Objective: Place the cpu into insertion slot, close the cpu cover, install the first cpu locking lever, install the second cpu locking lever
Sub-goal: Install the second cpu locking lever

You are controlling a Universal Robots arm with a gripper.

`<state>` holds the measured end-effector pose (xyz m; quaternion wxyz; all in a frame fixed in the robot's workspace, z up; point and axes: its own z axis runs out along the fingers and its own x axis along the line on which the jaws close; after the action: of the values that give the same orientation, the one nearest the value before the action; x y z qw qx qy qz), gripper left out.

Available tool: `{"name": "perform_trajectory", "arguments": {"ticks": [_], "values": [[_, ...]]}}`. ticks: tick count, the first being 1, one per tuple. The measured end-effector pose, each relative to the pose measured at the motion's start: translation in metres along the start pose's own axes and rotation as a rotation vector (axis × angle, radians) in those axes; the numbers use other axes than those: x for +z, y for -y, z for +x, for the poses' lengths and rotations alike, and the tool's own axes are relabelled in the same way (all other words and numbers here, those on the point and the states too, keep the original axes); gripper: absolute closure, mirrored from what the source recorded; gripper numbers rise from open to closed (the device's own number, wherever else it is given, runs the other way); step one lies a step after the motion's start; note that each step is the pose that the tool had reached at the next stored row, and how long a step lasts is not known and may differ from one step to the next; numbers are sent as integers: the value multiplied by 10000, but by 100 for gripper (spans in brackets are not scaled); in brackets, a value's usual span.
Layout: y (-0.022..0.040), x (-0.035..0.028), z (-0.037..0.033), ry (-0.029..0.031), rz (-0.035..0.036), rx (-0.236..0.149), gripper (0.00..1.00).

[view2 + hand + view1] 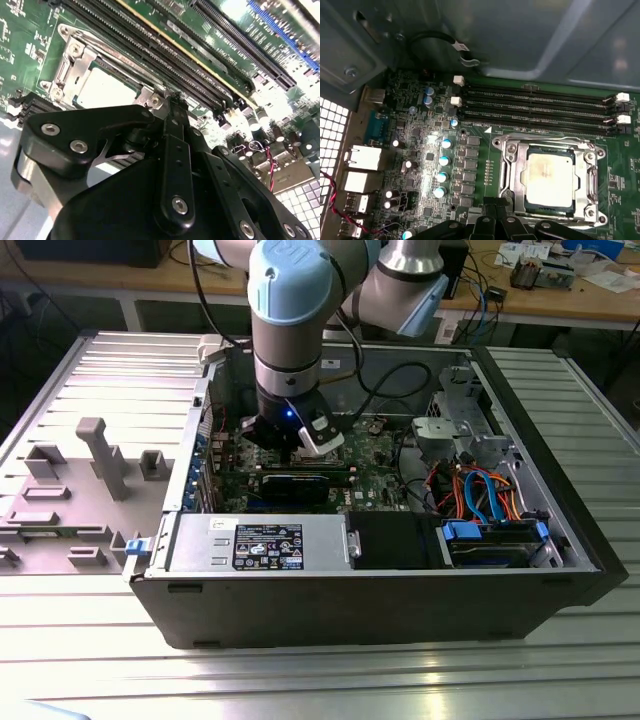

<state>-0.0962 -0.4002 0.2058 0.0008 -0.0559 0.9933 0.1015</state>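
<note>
In the first wrist view the cpu (550,177) lies flat in the insertion slot (590,214), its silvery-tan face up. The cpu cover (513,167), a silver frame, lies down around it. Thin metal levers run along the frame's sides; whether they are latched I cannot tell. My gripper (496,204) hovers at the socket's edge, fingers together with nothing seen between them. The second wrist view shows the black gripper (172,100) just beside the cpu (105,90) and its cover (75,57). In the exterior view the gripper (300,445) reaches down into the open computer case.
Long memory slots (535,107) run beside the socket, with capacitors (442,160) on its other side. The case wall (520,35) rises behind. A black expansion card (295,485), power supply (260,540) and cabled drive bay (480,495) sit nearby. A grey fixture plate (90,460) lies at the exterior view's left.
</note>
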Motion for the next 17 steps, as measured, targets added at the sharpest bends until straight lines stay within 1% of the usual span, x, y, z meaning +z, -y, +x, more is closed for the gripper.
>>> {"name": "perform_trajectory", "arguments": {"ticks": [2, 3, 4, 7, 8, 9, 10, 11, 13, 14, 17], "values": [[8, 7, 1, 4, -71, -24, 89], [12, 9, 1, 7, -125, -35, 89], [10, 0, 2, 19, -135, -44, 89], [-25, -174, 1, 30, -132, -47, 89], [-42, -252, 0, 30, -132, -46, 89], [-60, -346, -1, 30, -133, -45, 89], [-66, -382, -4, 29, -134, -46, 89], [-64, -399, -11, 21, -137, -45, 89], [-57, -412, -52, -51, -154, -29, 89], [-56, -422, -65, -70, -155, -25, 89], [-67, -487, -91, -94, -160, -19, 89]]}}
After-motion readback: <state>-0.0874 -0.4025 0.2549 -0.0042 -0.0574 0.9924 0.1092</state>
